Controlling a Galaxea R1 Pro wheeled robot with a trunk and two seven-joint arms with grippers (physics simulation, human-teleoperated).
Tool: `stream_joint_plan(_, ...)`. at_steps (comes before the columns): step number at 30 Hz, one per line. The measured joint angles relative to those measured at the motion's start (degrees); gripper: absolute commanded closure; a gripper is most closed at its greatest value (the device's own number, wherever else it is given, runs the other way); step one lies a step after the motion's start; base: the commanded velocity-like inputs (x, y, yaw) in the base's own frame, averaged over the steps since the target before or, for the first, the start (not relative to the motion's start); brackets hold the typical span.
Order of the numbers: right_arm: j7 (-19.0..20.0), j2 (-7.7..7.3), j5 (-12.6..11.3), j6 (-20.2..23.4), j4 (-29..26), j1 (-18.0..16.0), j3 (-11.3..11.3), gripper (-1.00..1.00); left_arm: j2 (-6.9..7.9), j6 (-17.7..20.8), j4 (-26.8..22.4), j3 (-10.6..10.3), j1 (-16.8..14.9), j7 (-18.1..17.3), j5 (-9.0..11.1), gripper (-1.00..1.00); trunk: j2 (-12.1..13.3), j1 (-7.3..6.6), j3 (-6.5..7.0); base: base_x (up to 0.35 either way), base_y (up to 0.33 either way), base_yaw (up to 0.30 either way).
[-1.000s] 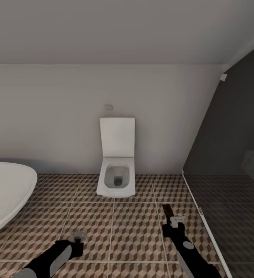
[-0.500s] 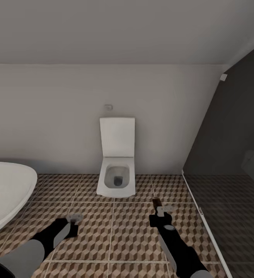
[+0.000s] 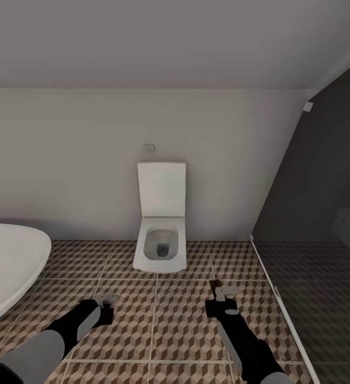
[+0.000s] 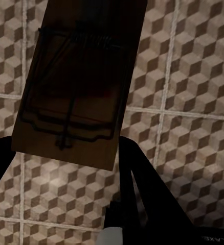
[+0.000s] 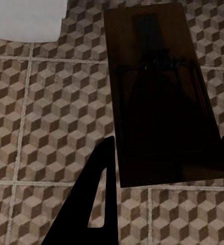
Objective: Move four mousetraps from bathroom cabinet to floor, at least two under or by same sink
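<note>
— Both hands are loaded, aren't they? What has the left hand (image 3: pixel 106 300) got?

— It pinches a flat brown wooden mousetrap with dark wire parts (image 4: pixel 79 84), held over the cube-patterned brown, beige and white tiled bathroom floor (image 3: pixel 180 320). The right hand (image 3: pixel 224 292) grips a second flat brown wooden mousetrap (image 5: pixel 160 97) the same way, its fingers (image 5: pixel 91 204) pressed against the board's edges.

— So which step would you call this?

— Carrying, I'd judge. Two traps are out of the cabinet and held low above the tiles, neither set down yet.

— What lies beyond the hands?

— A rounded white bathtub (image 3: pixel 7 266) just beside the left arm, then a white square toilet with its lid raised (image 3: pixel 161 234) against the pale back wall, and a dark glass shower screen (image 3: pixel 318 224) on the right.

— And the sink?

— I can't place it from here. My guess is the next move calls for turning toward the basin, then lowering both boards flat on the floor beside or under it before spreading the fingers.
</note>
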Motion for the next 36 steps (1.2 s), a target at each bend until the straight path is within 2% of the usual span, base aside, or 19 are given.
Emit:
stream_joint_plan(11, 0.0, -0.19, 0.0, 0.2, -1.7, 0.0, 0.1, 1.00, -1.10, -0.1, -0.5, -0.1, 0.0, 0.0, 0.0, 1.00, 0.0, 0.00, 0.00, 0.000, 0.000, 0.000)
stream_joint_plan(29, 0.0, -0.09, 0.0, 0.7, -3.2, 0.0, 0.3, 1.00, -1.21, -0.1, -0.4, -0.1, 0.0, -0.1, 0.0, 1.00, 0.0, 0.00, 0.00, 0.000, 0.000, 0.000)
stream_joint_plan(36, 0.0, -0.15, -0.1, 0.7, -3.3, 0.0, 0.2, 1.00, -1.22, -0.1, -0.4, -0.1, 0.0, -0.2, 0.0, 1.00, -2.8, 1.53, -1.25, 0.000, 0.000, 0.000)
